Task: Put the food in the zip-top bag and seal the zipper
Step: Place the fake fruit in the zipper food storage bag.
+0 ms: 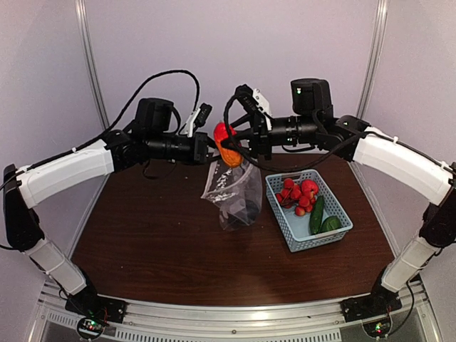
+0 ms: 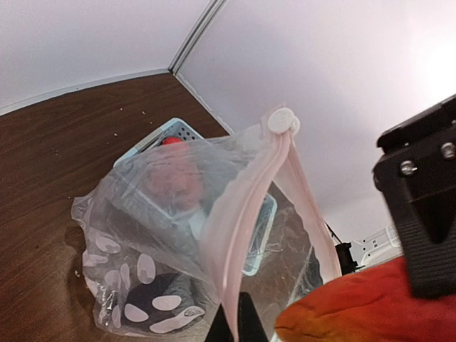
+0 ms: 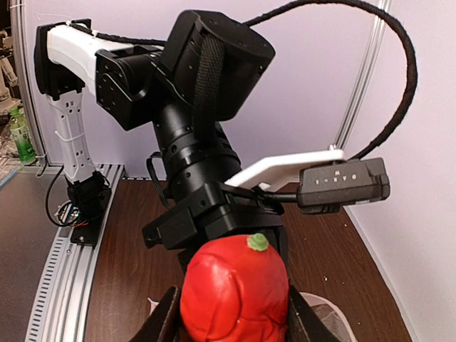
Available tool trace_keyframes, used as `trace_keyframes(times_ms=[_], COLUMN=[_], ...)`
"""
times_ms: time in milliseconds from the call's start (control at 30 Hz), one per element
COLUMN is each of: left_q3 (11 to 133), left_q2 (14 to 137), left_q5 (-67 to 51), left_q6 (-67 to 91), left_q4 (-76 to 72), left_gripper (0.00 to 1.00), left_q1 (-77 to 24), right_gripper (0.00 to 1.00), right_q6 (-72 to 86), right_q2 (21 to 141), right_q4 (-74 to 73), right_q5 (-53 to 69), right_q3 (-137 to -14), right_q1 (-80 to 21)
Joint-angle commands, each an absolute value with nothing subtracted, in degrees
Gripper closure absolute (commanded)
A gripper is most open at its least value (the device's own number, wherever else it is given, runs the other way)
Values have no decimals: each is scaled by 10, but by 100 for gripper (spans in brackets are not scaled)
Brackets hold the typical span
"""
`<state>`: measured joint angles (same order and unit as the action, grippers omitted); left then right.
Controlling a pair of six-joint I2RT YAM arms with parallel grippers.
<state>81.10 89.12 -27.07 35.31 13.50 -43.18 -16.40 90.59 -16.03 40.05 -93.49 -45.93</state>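
The right gripper (image 3: 231,317) is clamped on a red-orange pepper (image 3: 235,285), poised just above the mouth of the zip-top bag (image 1: 235,192). The left gripper (image 2: 239,324) pinches the pale zipper (image 2: 246,214) strip so the bag hangs beside the basket (image 1: 281,221) — a dark piece (image 1: 246,211) lies at its bottom. With only 1 edge held, the mouth looks narrow and floppy: on release the pepper could catch the rim and tumble outside, or its weight could drag the strip from the left grip.
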Motion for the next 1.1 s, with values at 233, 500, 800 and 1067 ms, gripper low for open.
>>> trace_keyframes(times_ms=[233,500,800,1067], left_q3=[826,804,755,741], left_q2=[824,825,842,846], left_q5=[-237,-227,-155,-111], left_q6=[384,385,382,390], left_q4=[143,139,142,141], left_gripper=[100,100,100,100], left_q1=[-428,-428,-429,-433], right_gripper=[100,59,1,0], right_q6=[-170,-189,-59,-2], right_q2=[880,918,889,865], right_q4=[-78,-177,-165,-214], right_q5=[307,284,232,84], right_q3=[-828,-872,-888,-846], right_q1=[-462,-480,-478,-475])
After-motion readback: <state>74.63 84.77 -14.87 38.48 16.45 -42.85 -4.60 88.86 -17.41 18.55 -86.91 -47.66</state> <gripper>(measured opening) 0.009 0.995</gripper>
